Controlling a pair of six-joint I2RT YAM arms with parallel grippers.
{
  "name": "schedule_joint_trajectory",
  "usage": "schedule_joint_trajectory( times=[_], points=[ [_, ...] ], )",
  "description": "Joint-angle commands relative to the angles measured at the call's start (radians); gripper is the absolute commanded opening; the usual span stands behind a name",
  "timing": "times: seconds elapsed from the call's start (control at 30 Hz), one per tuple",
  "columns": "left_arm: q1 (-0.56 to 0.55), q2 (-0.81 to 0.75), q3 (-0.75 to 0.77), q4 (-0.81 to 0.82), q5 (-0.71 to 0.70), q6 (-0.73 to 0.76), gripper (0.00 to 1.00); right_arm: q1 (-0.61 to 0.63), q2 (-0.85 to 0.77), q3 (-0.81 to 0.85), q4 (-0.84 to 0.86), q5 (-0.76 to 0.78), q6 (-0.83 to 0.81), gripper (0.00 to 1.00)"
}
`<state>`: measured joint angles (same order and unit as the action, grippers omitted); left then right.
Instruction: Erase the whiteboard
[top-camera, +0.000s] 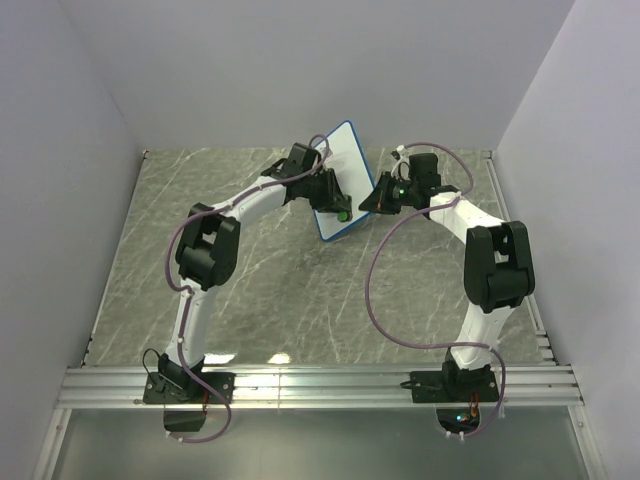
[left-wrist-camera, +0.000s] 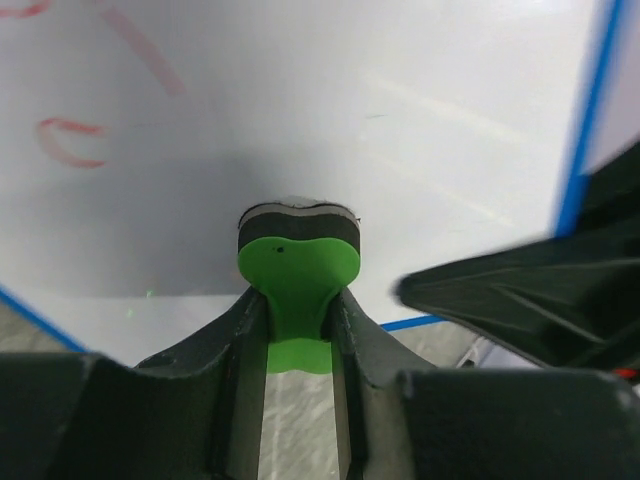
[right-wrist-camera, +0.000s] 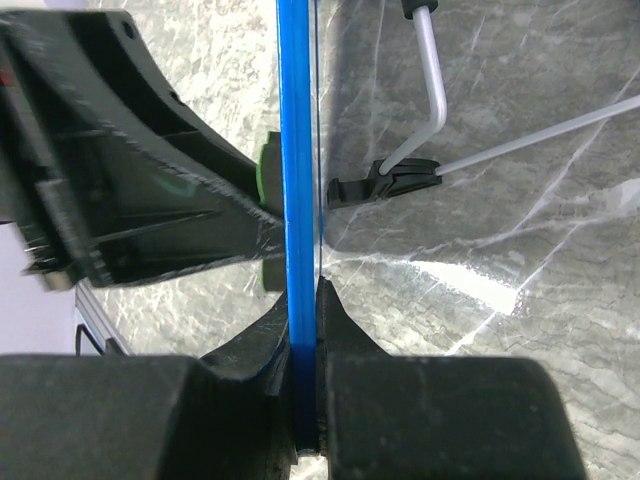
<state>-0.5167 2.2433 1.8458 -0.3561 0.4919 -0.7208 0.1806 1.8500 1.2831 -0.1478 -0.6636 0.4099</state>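
Upper centre of the top view, on the grey worktop (top-camera: 300, 300): whiteboard (top-camera: 349, 160) propped on edge, long axis roughly up-down in frame. Right hand (right-wrist-camera: 305, 290) clamped on its blue rim from the right. Left hand (left-wrist-camera: 300, 310), facing the white side, clamped on a green eraser (left-wrist-camera: 298, 262) pressed against it. Red marks (left-wrist-camera: 68, 140) at upper left of the left wrist view; next wipe probably up and leftward.

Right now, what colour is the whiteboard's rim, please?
The whiteboard rim is blue, clearest in the right wrist view.
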Motion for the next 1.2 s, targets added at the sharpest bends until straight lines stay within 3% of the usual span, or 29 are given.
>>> schedule_joint_trajectory(
  times=[0.0,0.2,0.4,0.53,0.73,1.0,1.17],
  points=[
    [-0.080,-0.007,0.064,0.172,0.113,-0.046,0.00,0.065,0.038,-0.019,-0.174,-0.041,0.003,0.00],
    [-0.065,0.016,0.047,0.092,0.010,-0.042,0.00,0.066,0.037,-0.024,-0.174,-0.044,0.000,0.00],
    [-0.039,0.012,-0.094,0.112,-0.029,-0.032,0.00,0.065,0.035,-0.028,-0.171,-0.042,-0.002,0.00],
    [0.000,0.018,-0.106,0.106,-0.038,-0.040,0.00,0.066,0.035,-0.034,-0.167,-0.045,0.000,0.00],
    [0.098,0.079,-0.019,0.089,-0.038,-0.052,0.00,0.066,0.018,-0.045,-0.176,-0.041,-0.013,0.00],
    [0.165,0.260,0.265,-0.018,-0.033,-0.046,0.00,0.065,-0.003,-0.076,-0.174,-0.047,-0.013,0.00],
    [0.146,0.239,0.239,0.072,0.057,-0.057,0.00,0.066,-0.006,-0.079,-0.180,-0.041,-0.019,0.00]
  ],
)
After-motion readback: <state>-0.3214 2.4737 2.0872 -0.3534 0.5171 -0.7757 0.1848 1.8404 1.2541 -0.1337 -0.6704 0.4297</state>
